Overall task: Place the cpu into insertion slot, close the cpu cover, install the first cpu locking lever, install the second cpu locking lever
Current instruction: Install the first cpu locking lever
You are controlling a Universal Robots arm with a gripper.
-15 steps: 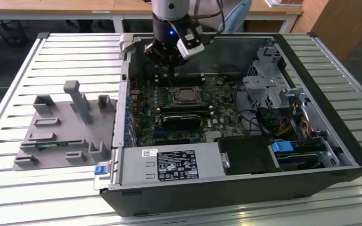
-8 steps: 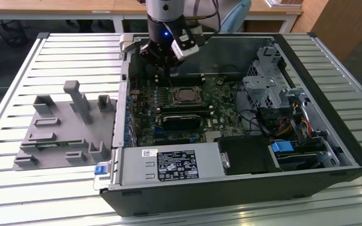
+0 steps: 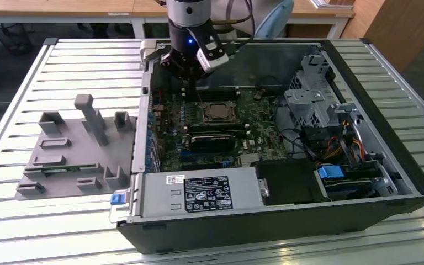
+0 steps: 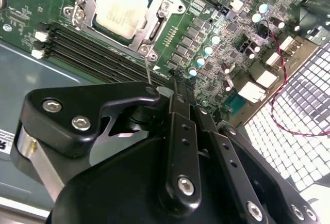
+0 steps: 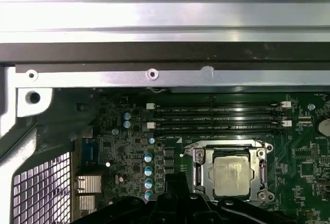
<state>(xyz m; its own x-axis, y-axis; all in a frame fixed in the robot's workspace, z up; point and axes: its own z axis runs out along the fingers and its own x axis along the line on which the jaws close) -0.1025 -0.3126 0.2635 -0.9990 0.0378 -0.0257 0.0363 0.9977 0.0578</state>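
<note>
The gripper [image 4: 150, 87] hangs over the open computer case [image 3: 388, 138], its fingers closed on a thin metal locking lever [image 4: 148, 69]. Just beyond its tip the cpu [image 4: 122, 11] lies in the insertion slot [image 5: 229, 175] with the cpu cover [image 4: 154, 25] closed around it. In the exterior view the fingertips show below the arm.

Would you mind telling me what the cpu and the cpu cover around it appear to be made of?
The cpu looks like metal with a matte silvery-beige face that reflects softly. The cpu cover seems to be thin bright steel sheet, judging by its shiny edges and stamped frame shape.
</note>
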